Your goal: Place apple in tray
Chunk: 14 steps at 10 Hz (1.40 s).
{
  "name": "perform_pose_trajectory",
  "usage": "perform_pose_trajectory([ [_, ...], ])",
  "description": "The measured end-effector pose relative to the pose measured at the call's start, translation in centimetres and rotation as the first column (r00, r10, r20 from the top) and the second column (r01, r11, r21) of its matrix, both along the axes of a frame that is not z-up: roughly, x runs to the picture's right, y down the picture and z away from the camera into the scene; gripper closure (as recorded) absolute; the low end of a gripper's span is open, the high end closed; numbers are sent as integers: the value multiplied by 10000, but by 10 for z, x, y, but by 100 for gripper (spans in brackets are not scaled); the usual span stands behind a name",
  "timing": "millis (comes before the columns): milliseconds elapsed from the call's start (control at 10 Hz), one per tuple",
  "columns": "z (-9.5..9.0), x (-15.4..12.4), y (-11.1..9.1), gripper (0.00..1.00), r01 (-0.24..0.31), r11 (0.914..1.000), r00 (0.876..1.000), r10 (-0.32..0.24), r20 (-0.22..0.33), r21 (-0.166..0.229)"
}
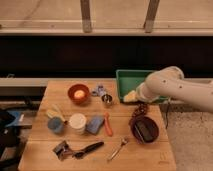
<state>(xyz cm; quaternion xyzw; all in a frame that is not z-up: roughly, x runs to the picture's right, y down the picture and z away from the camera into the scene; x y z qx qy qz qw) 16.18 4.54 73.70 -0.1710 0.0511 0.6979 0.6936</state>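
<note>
- The gripper (131, 96) sits right of centre in the frame, at the end of the white arm (172, 89) that reaches in from the right edge. It is just in front of the near left corner of the green tray (124, 75).
- Its fingers are spread wide and hold nothing that can be seen.
- The apple (79, 94) lies inside the red-orange bowl (70, 95), left of centre in the frame and well apart from the gripper. It has not been picked up.
- The step in hand, as I judge it, is the reach to the apple, so the arm has to travel leftwards across the table (150, 156).
- The small metal cup (107, 99) stands between the gripper and the bowl. Passing above it is better than sweeping through at table level.
- Come down on the apple from above, with the fingers clear of the bowl's rim on both sides. A side approach would likely push the bowl along.
- The apple is round and may roll within the bowl, so centre the fingers on it before closing.
- Lift straight up until clear of the rim, then carry it right and up the frame to the tray.
- Release low over the tray's floor so that the apple does not bounce out.
</note>
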Motion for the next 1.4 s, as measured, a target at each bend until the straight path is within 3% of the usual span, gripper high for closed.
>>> perform_pose_trajectory([
  [200, 3, -52, -21, 21, 796, 9965, 9944, -812, 672, 253],
  [500, 3, -114, -37, 21, 1450, 9883, 9748, -1508, 1641, 469],
  [1400, 3, -109, -37, 21, 1470, 9880, 9758, -1526, 1566, 466],
])
